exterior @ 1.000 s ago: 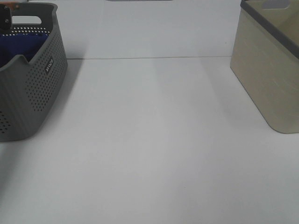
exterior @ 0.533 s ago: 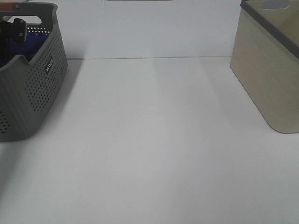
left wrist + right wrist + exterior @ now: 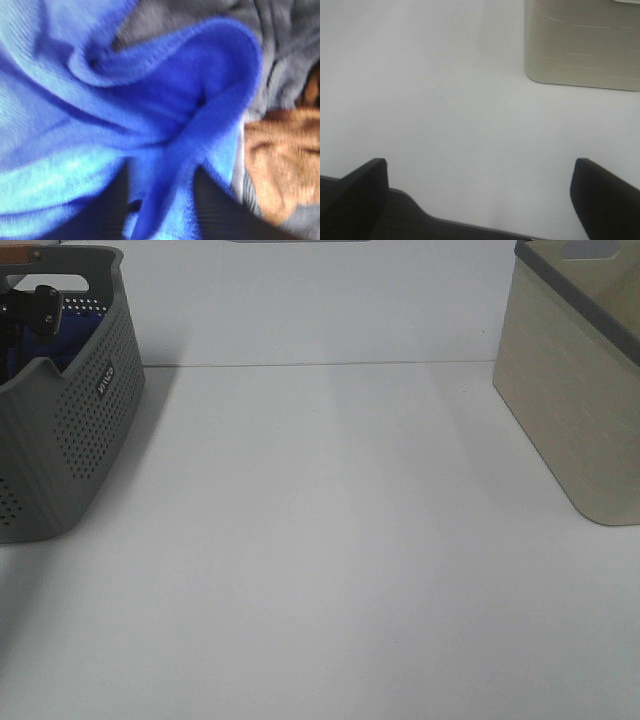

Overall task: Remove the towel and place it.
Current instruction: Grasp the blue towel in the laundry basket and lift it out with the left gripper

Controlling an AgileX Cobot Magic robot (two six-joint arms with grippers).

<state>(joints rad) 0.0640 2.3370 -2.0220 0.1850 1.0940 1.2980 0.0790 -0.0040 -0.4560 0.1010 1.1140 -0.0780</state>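
Inside grey basket: left fingers, wide moments ago, now pinch fold of towel; lift-out likely next; right fingers released, well apart from basket.

The towel is plain royal blue, paler where light catches it. A grey cloth shows too, and, as far as the blur allows, an orange-brown cloth. The basket is dark grey, patterned with rows of small holes. The bin is beige with a grey rim. The table is white.
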